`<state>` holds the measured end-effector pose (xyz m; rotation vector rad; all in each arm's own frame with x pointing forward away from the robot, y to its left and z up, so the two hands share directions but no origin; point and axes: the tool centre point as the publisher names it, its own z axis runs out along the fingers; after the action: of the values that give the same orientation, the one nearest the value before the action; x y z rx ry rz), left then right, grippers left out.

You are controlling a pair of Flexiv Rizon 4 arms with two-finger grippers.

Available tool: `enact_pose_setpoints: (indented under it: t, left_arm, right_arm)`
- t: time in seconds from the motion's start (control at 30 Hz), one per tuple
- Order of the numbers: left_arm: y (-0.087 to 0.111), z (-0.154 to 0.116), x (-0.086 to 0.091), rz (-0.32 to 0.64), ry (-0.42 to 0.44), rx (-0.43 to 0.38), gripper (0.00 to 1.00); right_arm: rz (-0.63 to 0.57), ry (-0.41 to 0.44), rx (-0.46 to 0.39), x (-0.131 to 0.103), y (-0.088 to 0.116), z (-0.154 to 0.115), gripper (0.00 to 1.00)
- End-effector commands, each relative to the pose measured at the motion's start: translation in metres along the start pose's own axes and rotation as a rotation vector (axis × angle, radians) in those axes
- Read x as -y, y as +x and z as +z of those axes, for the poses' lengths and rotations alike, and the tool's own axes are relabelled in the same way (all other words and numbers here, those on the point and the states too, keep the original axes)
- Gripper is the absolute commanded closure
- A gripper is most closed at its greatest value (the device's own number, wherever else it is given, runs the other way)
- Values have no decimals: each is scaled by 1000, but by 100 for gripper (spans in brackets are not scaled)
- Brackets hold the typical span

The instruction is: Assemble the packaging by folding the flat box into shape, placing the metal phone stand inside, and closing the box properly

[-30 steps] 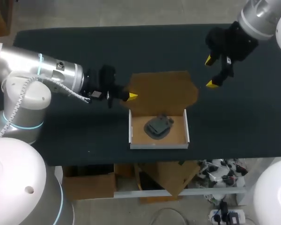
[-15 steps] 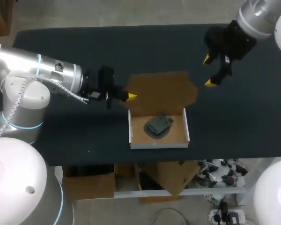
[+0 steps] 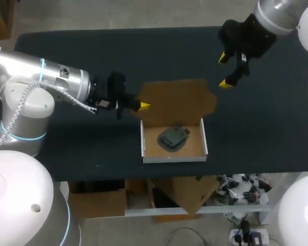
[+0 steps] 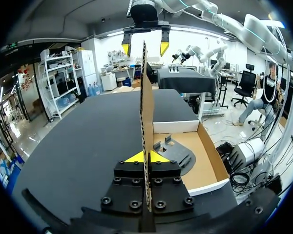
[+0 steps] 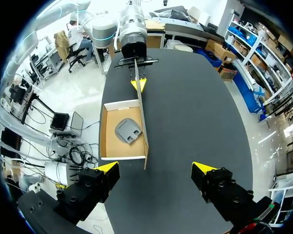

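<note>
Our left arm comes in from the left of the head view, and its pincer (image 3: 143,105) is clamped on the left edge of the brown cardboard lid (image 3: 178,100). In the left wrist view the panel runs edge-on between the two yellow tips, both pressing on it. The lid rises from the rear wall of the box (image 3: 173,159), which sits a little below the middle of the frame on the dark bench (image 3: 82,56), near its front edge. The tray of the box is open, white outside and brown inside, and the grey metal phone stand (image 3: 173,137) lies on its floor, about the middle. Our right pincer (image 3: 224,70) hangs in the upper right of the frame, above the bench and just beyond the lid's upper right corner, touching nothing. Its fingers are spread wide, and in the right wrist view the box and lid lie ahead of it, well apart from the tips.
</note>
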<state>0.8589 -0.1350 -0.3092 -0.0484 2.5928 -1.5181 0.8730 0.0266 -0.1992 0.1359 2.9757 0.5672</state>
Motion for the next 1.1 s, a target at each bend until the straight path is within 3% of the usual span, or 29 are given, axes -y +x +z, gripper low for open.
enact_pose_setpoints:
  t: [0.03, 0.17, 0.2, 0.23, 0.27, 0.33, 0.4, 0.77, 1.1]
  left_arm:
    - [0, 0, 0, 1, 1, 1, 100]
    - [0, 0, 0, 1, 1, 1, 100]
    - [0, 0, 0, 1, 1, 1, 100]
    - [0, 0, 0, 1, 1, 1, 100]
    - [0, 0, 0, 1, 1, 1, 100]
    - [0, 0, 0, 1, 1, 1, 100]
    - [0, 0, 0, 1, 1, 1, 100]
    - [0, 0, 0, 1, 1, 1, 100]
    - [0, 0, 0, 1, 1, 1, 100]
  right_arm:
    - [-2, 27, -28, -17, -9, -9, 0]
    - [-14, 54, -44, -31, -18, -10, 0]
    - [-16, 56, -44, -34, -21, -10, 4]
    - [-20, 58, -44, -38, -23, -11, 22]
    - [-26, 63, -44, -42, -26, -11, 49]
    - [-39, 72, -47, -49, -31, -12, 50]
    - [-56, 87, -44, -59, -35, -12, 59]
    - [-110, 150, -59, -95, -53, 9, 56]
    - [-144, 183, -107, -109, -47, 37, 58]
